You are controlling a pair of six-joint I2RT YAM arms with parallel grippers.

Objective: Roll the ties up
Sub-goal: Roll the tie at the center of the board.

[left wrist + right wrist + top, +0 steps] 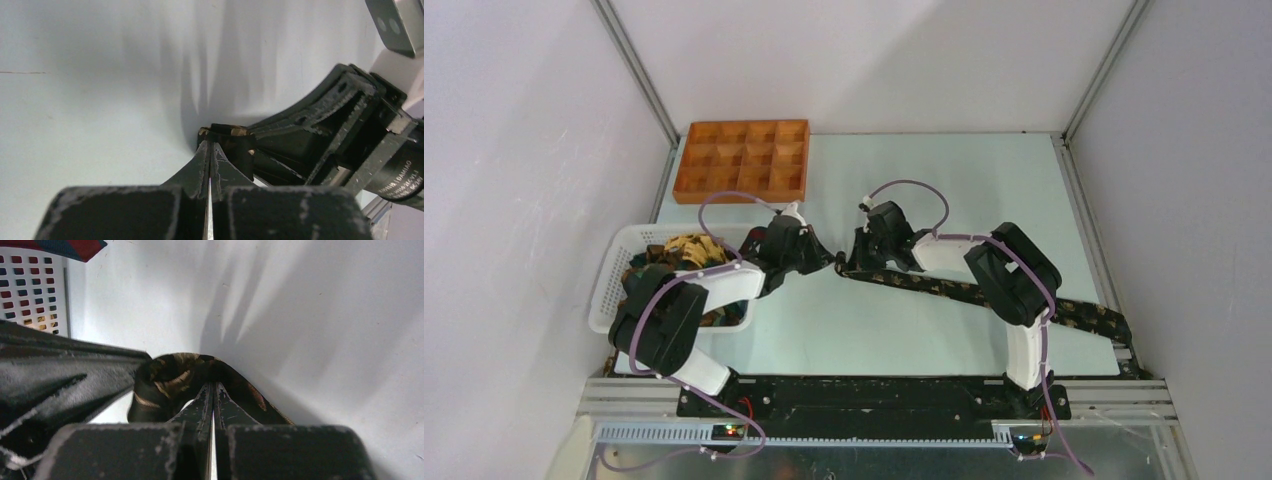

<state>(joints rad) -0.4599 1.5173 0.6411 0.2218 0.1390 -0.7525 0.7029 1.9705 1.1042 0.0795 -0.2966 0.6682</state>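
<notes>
Where my left gripper (830,261) and right gripper (843,266) meet, right of the basket (612,290), both jaws are closed at the curled end of a tie (944,290) trailing farther right. Whether they pinch it, I cannot tell. More ties (686,250) fill the basket.

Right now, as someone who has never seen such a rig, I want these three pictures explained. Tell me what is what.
Two robot arms are bolted at the near edge of a table. Each ends in a two-finger gripper. The wide picture looks down from above, and the other two come from a camera on each wrist. On the table are an orange tray, a white basket piled with ties, and one long dark tie stretching right. The left gripper and right gripper are both shut and meet at that tie's curled end. Whether they actually pinch the fabric is unclear.
</notes>
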